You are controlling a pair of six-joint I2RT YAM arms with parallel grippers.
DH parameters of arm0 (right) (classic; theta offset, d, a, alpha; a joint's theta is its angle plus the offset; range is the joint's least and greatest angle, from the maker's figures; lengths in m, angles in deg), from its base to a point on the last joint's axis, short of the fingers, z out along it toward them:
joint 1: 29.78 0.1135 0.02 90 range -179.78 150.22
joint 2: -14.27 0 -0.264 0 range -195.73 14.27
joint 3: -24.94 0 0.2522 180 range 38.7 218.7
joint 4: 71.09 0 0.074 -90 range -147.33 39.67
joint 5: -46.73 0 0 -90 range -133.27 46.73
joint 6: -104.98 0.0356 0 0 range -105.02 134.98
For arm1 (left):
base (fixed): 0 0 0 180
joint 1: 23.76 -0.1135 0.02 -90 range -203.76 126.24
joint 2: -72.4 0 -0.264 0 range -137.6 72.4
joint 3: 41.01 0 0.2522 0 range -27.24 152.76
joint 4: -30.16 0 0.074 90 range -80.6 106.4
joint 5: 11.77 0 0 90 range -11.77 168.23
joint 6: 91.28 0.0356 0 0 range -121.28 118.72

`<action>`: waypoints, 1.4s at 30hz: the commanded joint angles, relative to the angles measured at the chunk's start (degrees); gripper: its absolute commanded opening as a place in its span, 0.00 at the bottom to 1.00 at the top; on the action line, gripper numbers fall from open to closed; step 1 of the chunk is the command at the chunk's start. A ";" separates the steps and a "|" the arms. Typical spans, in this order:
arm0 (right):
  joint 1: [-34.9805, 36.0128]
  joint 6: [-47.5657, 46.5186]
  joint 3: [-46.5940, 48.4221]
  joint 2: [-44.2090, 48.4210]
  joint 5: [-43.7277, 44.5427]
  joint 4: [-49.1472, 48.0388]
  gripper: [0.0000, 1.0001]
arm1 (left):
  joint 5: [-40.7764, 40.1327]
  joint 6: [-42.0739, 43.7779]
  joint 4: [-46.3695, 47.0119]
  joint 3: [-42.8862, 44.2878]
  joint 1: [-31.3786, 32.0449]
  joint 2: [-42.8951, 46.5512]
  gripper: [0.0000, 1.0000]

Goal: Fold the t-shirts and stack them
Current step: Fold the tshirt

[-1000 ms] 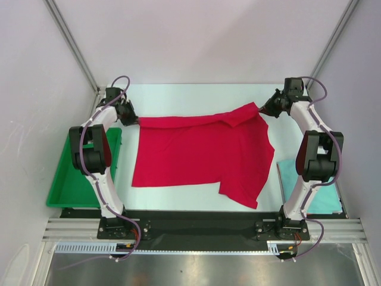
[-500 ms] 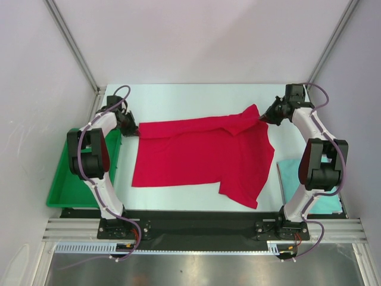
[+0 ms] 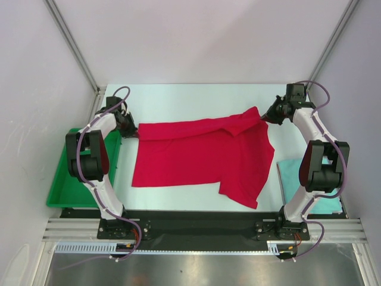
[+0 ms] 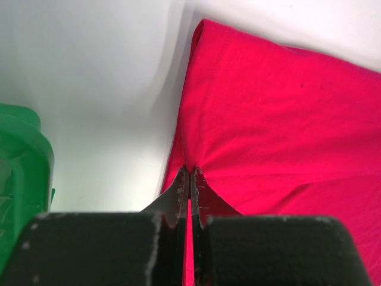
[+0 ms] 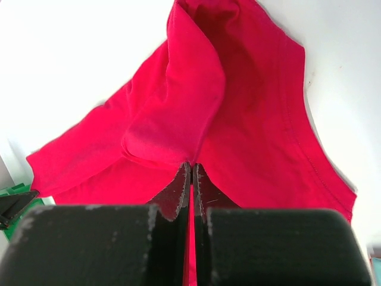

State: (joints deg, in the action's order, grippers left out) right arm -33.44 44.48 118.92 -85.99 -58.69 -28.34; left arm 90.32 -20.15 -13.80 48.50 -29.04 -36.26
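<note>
The red t-shirt (image 3: 202,158) lies spread across the middle of the white table. My left gripper (image 3: 134,130) is shut on its far left corner; the left wrist view shows red cloth (image 4: 268,119) pinched between the fingertips (image 4: 189,176). My right gripper (image 3: 263,118) is shut on its far right corner, which is folded over and slightly raised; the right wrist view shows the cloth (image 5: 196,95) bunched at the fingertips (image 5: 191,170). The pale teal t-shirt (image 3: 292,179) lies folded at the right, partly hidden behind the right arm.
A green plastic tray (image 3: 65,179) stands at the left edge of the table, beside the left arm; its rim shows in the left wrist view (image 4: 24,155). Grey walls close in the sides and back.
Both grippers have pulled the shirt's far edge slightly toward the near side. The far edge now lies straighter. Both stay shut on the cloth.
</note>
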 commanded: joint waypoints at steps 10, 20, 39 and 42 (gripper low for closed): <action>-0.29 -1.11 -1.39 -0.28 2.32 1.42 0.00 | -1.72 2.26 -0.48 1.51 -0.52 -0.06 0.15; 0.14 -0.23 -6.31 0.25 3.03 0.89 0.00 | -3.66 1.65 -1.80 1.43 -0.61 -0.85 0.15; 2.78 1.70 -8.76 5.87 5.66 3.18 0.00 | 6.36 -4.50 -0.66 2.48 3.61 2.32 0.34; 2.78 2.67 -11.57 7.28 5.58 2.30 0.00 | 8.11 -5.73 0.75 1.69 3.52 1.26 0.35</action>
State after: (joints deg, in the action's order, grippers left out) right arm -30.90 46.10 109.11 -82.13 -54.19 -26.81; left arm 95.33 -23.80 -15.13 48.63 -25.33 -34.16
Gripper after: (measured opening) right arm 0.012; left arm 0.344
